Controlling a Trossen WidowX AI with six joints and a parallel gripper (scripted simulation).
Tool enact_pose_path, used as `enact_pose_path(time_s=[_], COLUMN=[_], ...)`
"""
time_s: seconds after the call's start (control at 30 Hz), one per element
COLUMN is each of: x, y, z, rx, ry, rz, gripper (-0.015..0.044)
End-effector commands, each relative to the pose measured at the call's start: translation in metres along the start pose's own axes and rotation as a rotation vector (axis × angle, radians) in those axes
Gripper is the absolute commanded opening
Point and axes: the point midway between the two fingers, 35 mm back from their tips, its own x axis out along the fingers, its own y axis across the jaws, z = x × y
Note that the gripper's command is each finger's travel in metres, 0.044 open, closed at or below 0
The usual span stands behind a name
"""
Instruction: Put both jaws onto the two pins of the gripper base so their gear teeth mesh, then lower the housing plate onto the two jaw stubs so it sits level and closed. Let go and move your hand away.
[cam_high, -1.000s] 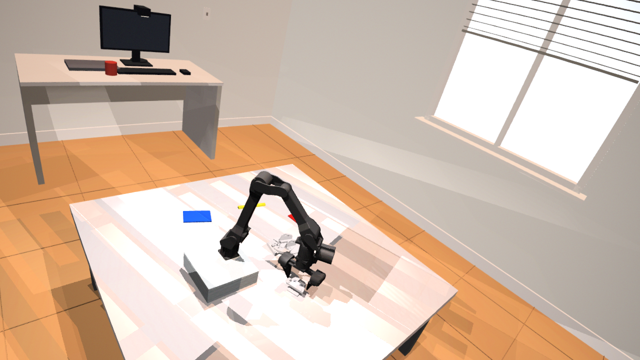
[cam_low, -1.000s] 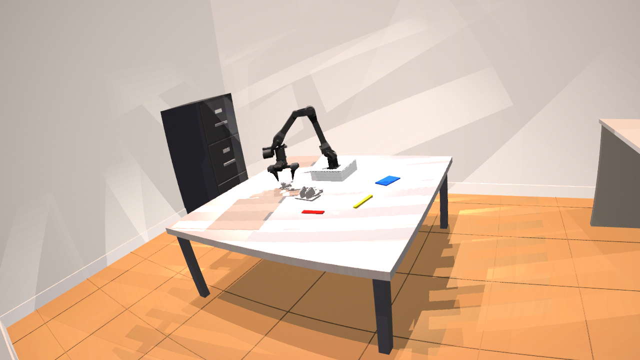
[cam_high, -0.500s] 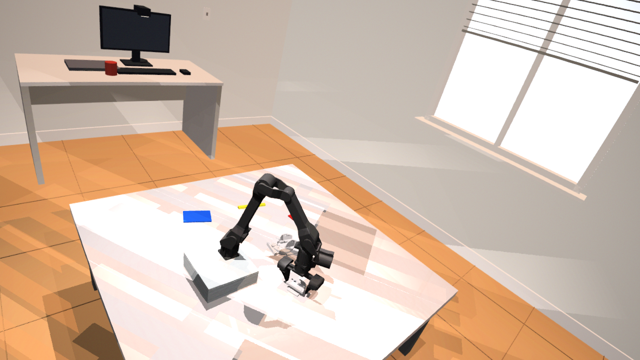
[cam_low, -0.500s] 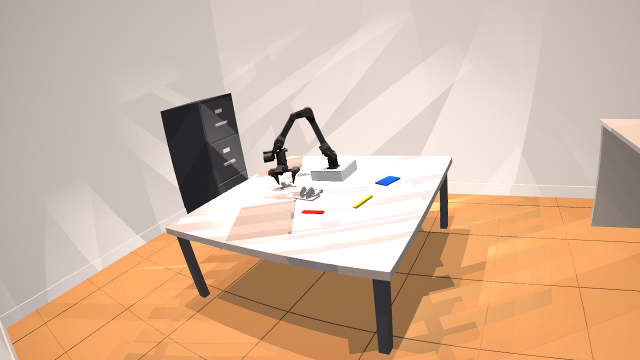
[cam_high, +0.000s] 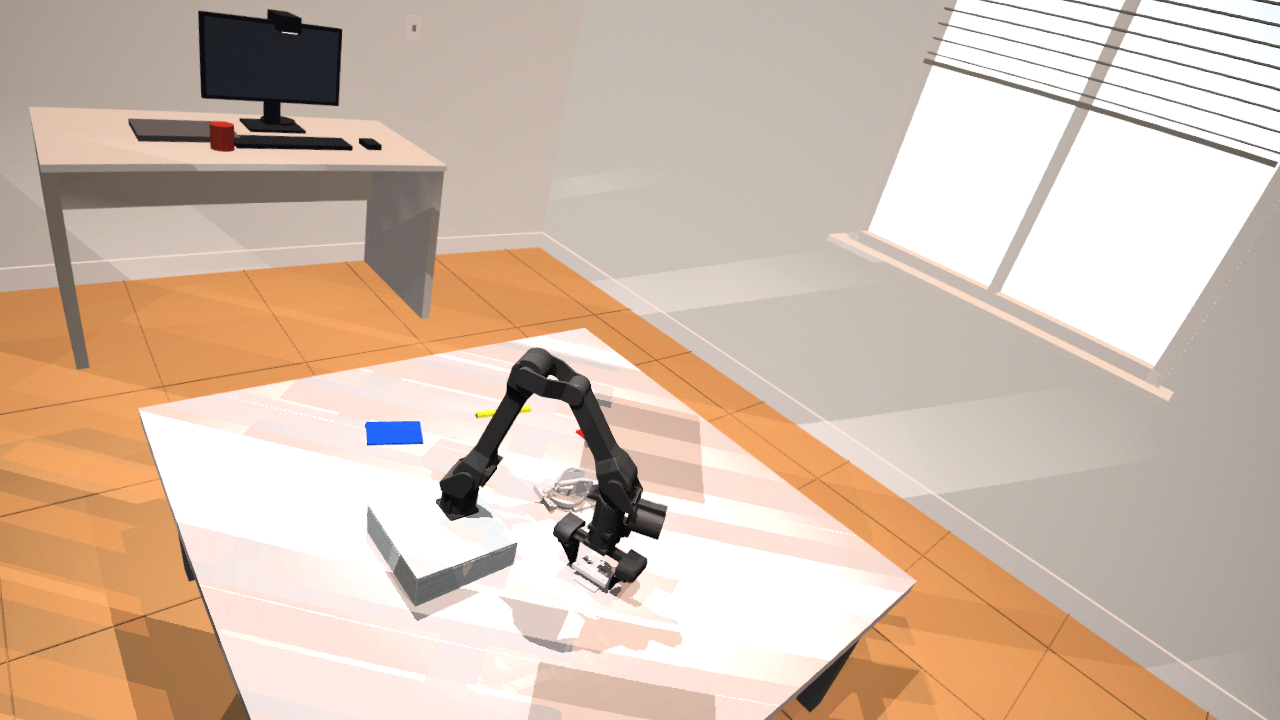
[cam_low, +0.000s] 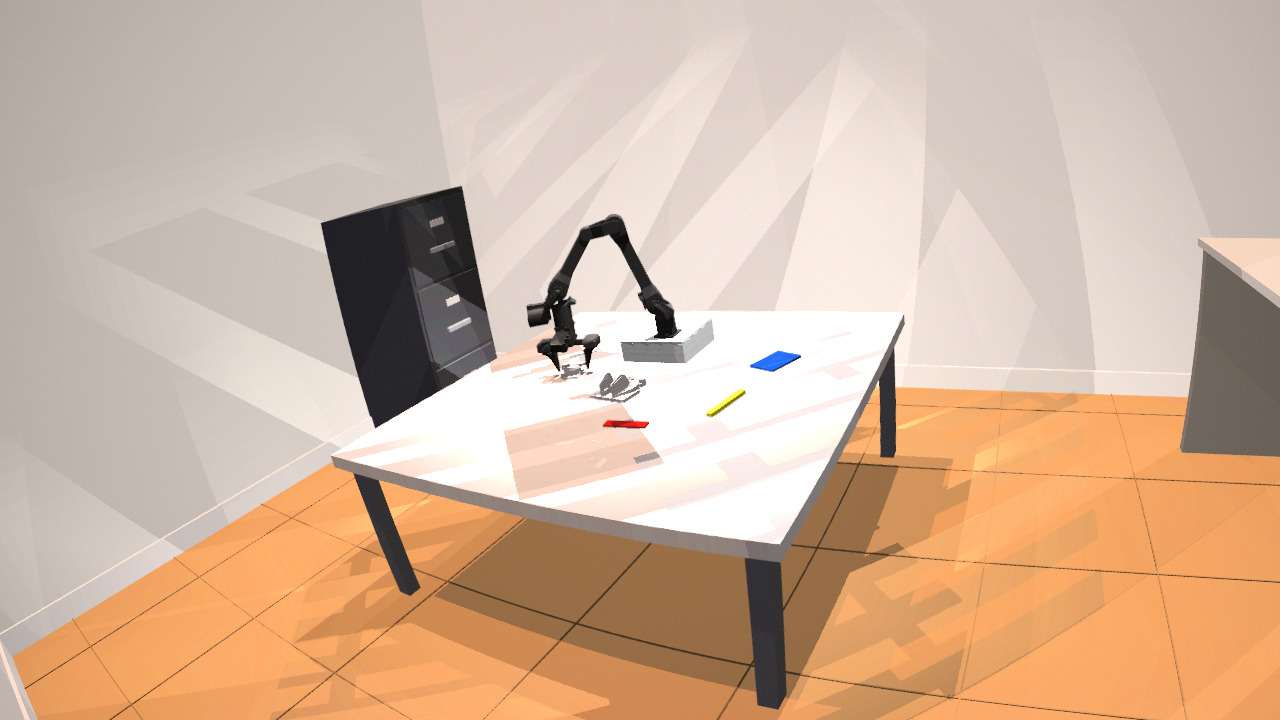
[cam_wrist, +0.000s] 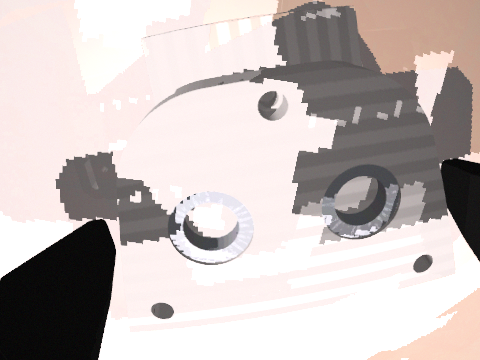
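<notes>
The pale housing plate (cam_high: 590, 565) (cam_low: 573, 372) (cam_wrist: 225, 150) lies on the table, its two ringed holes and three smaller holes facing the wrist camera. My gripper (cam_high: 594, 573) (cam_low: 571, 368) (cam_wrist: 280, 207) is open and low over the plate, one finger beyond each side, with nothing held. In the wrist view the left fingertip is beside the plate's left edge and the right one beside its right edge. The grey gripper base (cam_high: 567, 491) (cam_low: 619, 388) with the jaws on it stands a little away. It is too small to tell whether their teeth mesh.
A grey block (cam_high: 465, 573) (cam_low: 651, 351) carries the arm's foot. A blue slab (cam_high: 393, 433) (cam_low: 776, 360), a yellow bar (cam_high: 503, 411) (cam_low: 725, 402) and a red bar (cam_high: 581, 434) (cam_low: 625, 424) lie on the table, beyond the gripper base from my gripper.
</notes>
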Motion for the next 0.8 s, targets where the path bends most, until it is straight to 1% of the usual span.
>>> enact_pose_path(time_s=[0.0, 0.27, 0.7, 0.77], x=[0.0009, 0.0009, 0.0004, 0.0004], y=[0.0003, 0.0003, 0.0, 0.0], z=[0.0006, 0.0006, 0.0, 0.0], rx=[0.0, 0.0, 0.0, 0.0], ry=[-0.004, -0.004, 0.0, 0.0], rz=[0.001, 0.001, 0.0, 0.0], gripper=[0.044, 0.044, 0.0353, 0.0351])
